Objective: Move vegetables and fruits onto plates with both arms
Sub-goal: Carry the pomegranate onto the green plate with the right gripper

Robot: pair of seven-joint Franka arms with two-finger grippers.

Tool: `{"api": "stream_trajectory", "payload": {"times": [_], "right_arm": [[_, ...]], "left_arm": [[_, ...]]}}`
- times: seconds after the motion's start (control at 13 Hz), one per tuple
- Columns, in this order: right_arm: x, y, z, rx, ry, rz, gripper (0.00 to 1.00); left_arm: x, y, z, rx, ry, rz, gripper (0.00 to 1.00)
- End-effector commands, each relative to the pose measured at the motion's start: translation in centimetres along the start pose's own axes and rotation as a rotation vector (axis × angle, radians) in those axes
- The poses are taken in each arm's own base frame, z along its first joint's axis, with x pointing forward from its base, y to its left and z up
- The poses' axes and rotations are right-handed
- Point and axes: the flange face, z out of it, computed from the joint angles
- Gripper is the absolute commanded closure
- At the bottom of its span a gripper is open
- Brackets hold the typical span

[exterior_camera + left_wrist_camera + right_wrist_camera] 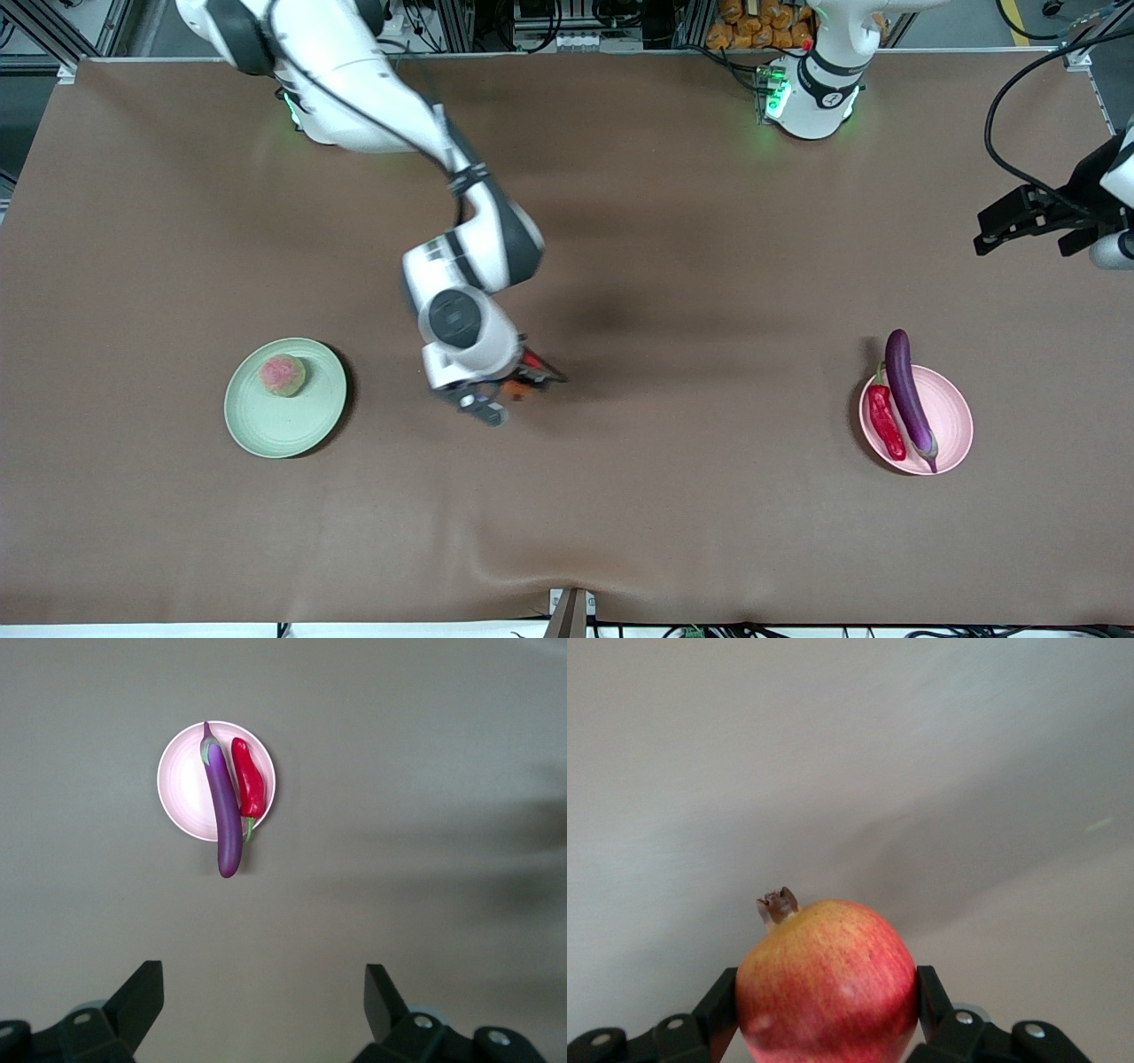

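Observation:
My right gripper (pixel 516 388) is shut on the red-orange apple-like fruit (pixel 828 988), over the middle of the table; the fruit is mostly hidden under the hand in the front view (pixel 518 386). The pinkish-tan peach (pixel 282 375) lies on the pale green plate (pixel 266 430) toward the right arm's end. The purple eggplant (pixel 908 385) and the red chili (pixel 886 424) lie side by side on the pale pink plate (pixel 952 425) toward the left arm's end; the eggplant's tip overhangs the rim. My left gripper (pixel 263 979) is open and empty, raised above that end of the table (pixel 1019 232), and waits.
The brown table cover (pixel 691 496) has a raised wrinkle near the front camera's edge. The robot bases and cables stand along the edge farthest from the front camera.

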Motion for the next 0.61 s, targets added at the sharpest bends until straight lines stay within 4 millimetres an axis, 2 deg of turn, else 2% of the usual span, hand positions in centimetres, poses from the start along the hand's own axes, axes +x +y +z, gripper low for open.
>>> {"api": "stream_trajectory", "payload": {"times": [0.0, 0.31, 0.46, 0.54], "right_arm": [[5.8, 7.5, -3.1, -0.031, -0.099, -0.026, 1.00], [15.1, 20.3, -5.0, -0.098, -0.124, -0.138, 1.00], [18.5, 25.3, -4.3, -0.084, -0.123, -0.173, 1.00], [19.8, 27.1, -4.4, -0.064, -0.109, -0.166, 1.00]], "left_arm": [[-2.3, 0.0, -0.4, 0.012, -0.006, -0.015, 0.00], [-4.4, 0.8, -0.4, 0.020, -0.010, -0.041, 0.00], [-5.0, 0.7, -0.6, 0.023, -0.008, -0.043, 0.00], [-5.2, 0.7, -0.6, 0.022, -0.008, -0.043, 0.00]]}}
